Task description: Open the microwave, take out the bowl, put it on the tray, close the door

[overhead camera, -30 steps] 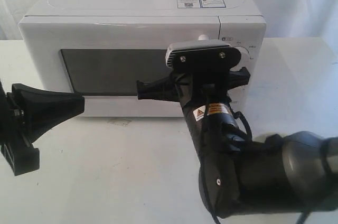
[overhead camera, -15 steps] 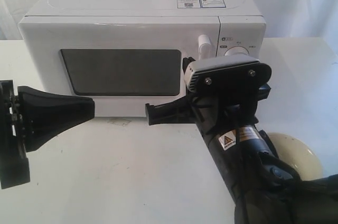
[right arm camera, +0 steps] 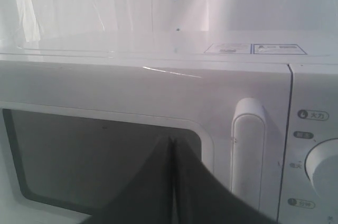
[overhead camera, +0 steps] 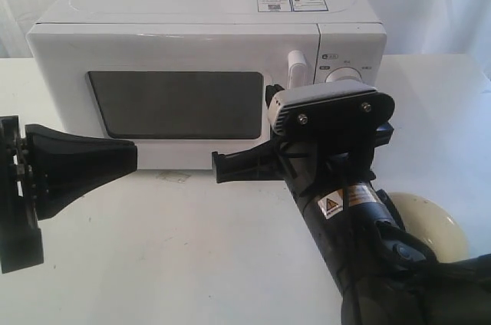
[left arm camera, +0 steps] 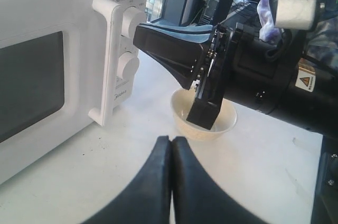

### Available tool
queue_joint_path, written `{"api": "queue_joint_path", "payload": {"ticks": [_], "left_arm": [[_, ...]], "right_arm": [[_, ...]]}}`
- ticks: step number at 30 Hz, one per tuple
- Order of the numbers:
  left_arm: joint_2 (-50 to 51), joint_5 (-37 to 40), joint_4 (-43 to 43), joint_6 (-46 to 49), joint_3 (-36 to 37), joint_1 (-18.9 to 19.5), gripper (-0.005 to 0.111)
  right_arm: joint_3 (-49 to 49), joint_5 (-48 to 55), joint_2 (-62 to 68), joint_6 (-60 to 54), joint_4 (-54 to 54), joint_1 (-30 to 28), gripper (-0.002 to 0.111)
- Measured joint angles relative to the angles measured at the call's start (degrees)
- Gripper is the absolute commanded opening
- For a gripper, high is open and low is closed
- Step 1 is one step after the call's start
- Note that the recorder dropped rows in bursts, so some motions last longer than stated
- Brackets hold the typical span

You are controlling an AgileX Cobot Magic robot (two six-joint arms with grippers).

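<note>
The white microwave stands at the back with its door closed and the bar handle uncovered. My right gripper is shut and empty, high in front of the door, left of the handle. In the right wrist view the right gripper points at the dark window, with the handle beside it. The cream bowl sits on the table at the right, partly behind my right arm. My left gripper is shut and empty at the left. In the left wrist view the left gripper faces the bowl.
Two round knobs sit on the panel right of the handle. The white table spreads in front of the microwave. No tray shows in any view. A white curtain hangs behind.
My right arm has drawn back and to the right from the door, uncovering the handle and the bowl. The left gripper edged right. Nothing has moved in the last half second.
</note>
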Motion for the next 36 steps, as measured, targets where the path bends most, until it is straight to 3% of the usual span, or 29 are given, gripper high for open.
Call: {"api": "queue_joint_path", "payload": {"ticks": [13,18,30,36], "left_arm": [[-0.2,-0.1,-0.2,0.0,0.0,0.0,0.0],[-4.8,-0.4,-0.2,-0.4,0.0,1.1,0.0],[-26.1,4.8,1.2,-16.2,3.8,6.9,0.0],[-28.4,-3.4,1.9,-26.2,8.3,6.9,0.0]], "right_arm": [[0.0,0.0,0.0,0.0,0.0,0.0,0.0],[0.0,0.0,0.0,0.0,0.0,0.0,0.0],[0.0,0.0,0.0,0.0,0.0,0.0,0.0],[0.0,0.0,0.0,0.0,0.0,0.0,0.0]]}}
